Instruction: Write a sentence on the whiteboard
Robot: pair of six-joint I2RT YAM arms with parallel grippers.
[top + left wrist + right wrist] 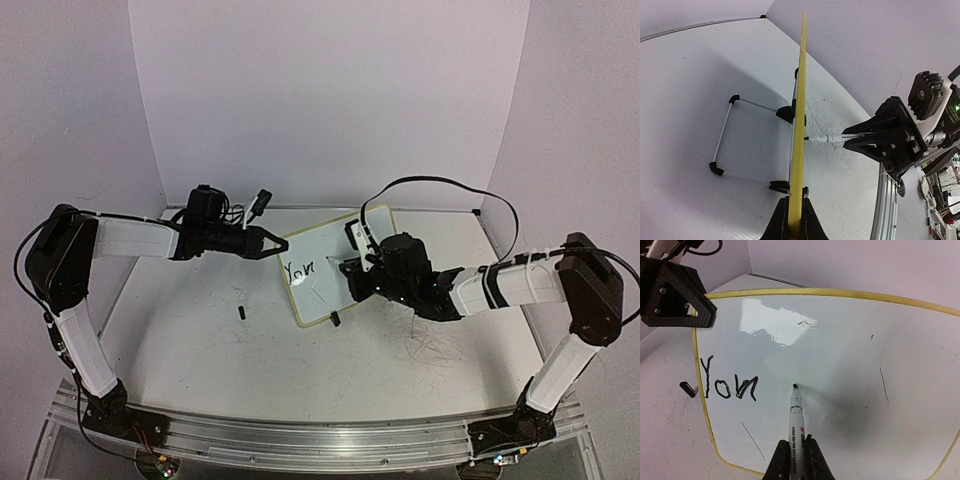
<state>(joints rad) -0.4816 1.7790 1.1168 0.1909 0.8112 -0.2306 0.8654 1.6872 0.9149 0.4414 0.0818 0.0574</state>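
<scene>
— From above, how far along?
— Only "You" of the sentence [298,270] is written. The whiteboard [318,298] stands mid-tabletop [180,340], its long axis slanting from near-left to far-right.
— Left wrist?
— My left end effector [796,205] is clenched on the yellow rim, seen edge-on.
— Right wrist?
— My right end effector [796,441] grasps the marker [796,412], which points at the board face, tip just right of "You". I judge most words are not yet written.

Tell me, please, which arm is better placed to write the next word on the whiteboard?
The right arm. The right gripper holds the marker with its tip at the whiteboard, just past the lettering "You", while the left gripper clamps the board's yellow rim, steadying it.
</scene>
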